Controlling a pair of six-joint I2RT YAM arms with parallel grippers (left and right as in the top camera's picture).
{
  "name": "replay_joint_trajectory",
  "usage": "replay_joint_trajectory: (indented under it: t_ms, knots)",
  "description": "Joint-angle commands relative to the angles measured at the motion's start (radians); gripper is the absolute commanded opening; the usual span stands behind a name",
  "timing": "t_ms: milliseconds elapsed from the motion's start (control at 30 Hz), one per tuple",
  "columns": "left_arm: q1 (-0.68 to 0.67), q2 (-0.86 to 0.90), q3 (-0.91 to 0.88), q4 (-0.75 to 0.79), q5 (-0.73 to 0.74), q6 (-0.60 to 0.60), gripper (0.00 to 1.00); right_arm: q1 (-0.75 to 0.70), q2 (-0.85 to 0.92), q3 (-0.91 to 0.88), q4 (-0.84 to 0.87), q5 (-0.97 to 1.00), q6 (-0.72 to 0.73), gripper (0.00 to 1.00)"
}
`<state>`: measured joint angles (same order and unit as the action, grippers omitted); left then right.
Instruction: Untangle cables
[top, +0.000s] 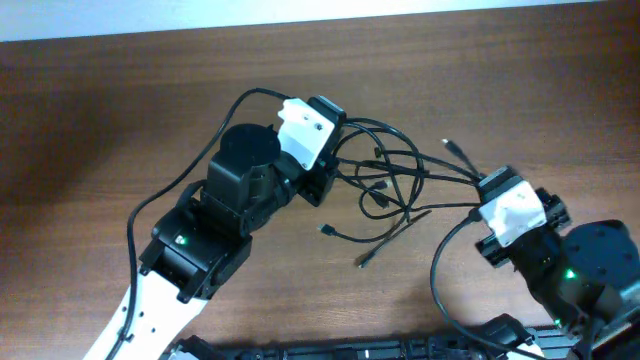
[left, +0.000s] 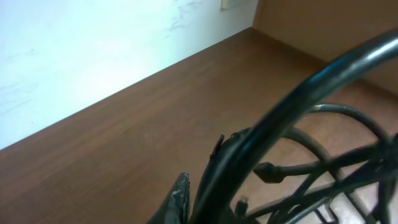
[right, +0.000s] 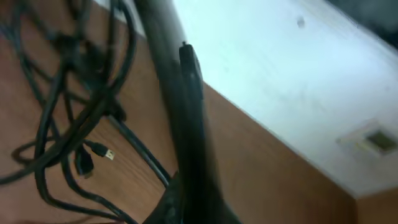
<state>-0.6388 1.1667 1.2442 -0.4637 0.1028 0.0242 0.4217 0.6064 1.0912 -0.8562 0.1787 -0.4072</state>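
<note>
The black cables (top: 392, 172) hang in a tangled bunch of loops above the wooden table between my two arms. Loose plug ends stick out at the front (top: 362, 263) and at the back right (top: 450, 145). My left gripper (top: 326, 180) is at the bunch's left edge, shut on a cable strand that runs close past the left wrist camera (left: 298, 93) beside a fingertip (left: 184, 190). My right gripper (top: 484, 188) is at the bunch's right edge, shut on a strand that rises from its jaws (right: 189, 193). Further loops and a small plug (right: 102, 151) hang behind.
The table is brown wood (top: 120, 120). A pale wall runs along its far edge (left: 93, 43). Thicker black wires run along each arm (top: 190, 180). Dark equipment sits at the front table edge (top: 350, 348).
</note>
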Motion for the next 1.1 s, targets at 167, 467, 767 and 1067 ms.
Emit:
replay_joint_trajectory:
  t_ms: [167,467,767,1067]
  knots:
    - [0.026,-0.019,0.015,0.009,-0.110,0.013,0.00,-0.010,-0.018,0.005,-0.026,0.277,0.184,0.99]
    - [0.026,-0.019,0.015,0.162,0.198,0.013,0.00,-0.010,0.026,0.005,-0.097,-0.386,-0.320,0.99]
    - [0.024,-0.014,0.015,0.202,0.453,0.011,0.00,-0.010,0.366,0.005,-0.029,-0.635,-0.531,0.93]
    - [0.024,-0.014,0.015,0.352,0.459,-0.126,0.00,-0.010,0.436,0.005,-0.010,-0.710,-0.565,0.79]
